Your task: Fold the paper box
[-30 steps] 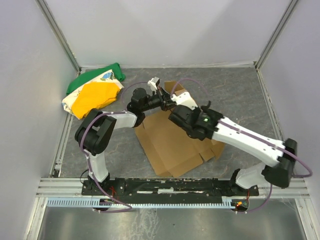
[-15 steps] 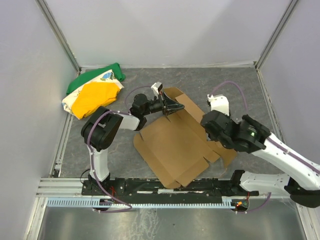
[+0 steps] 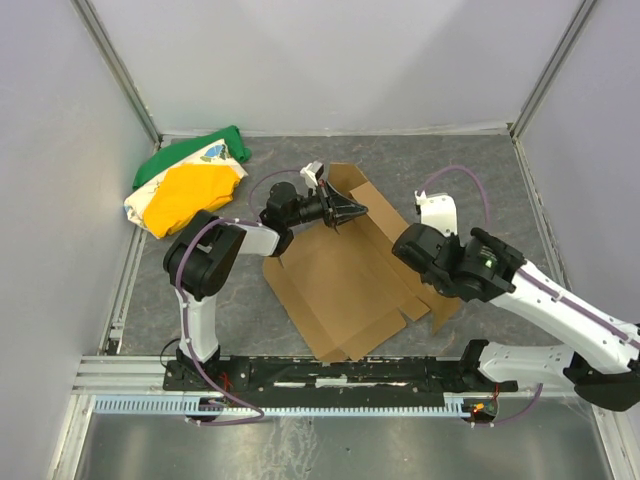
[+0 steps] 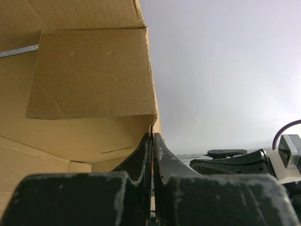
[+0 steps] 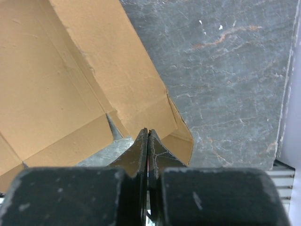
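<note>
The box (image 3: pixel 335 285) lies open at the centre of the table (image 3: pixel 480 180), its 12 o'clock flap raised. The left gripper (image 4: pixel 152 137) pinches that flap's edge. The right gripper (image 5: pixel 147 133), jaws pressed together, sits at the box's 4 o'clock corner; I cannot tell whether it grips cardboard.

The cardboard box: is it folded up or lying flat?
Mostly spread: the paper box lies flat on the table, only its far flap raised, pinched in the shut left gripper. No box shape yet.

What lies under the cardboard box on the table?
Grey table shows around the paper box and through a notch between its flaps. Whatever lies beneath the rest is covered.
</note>
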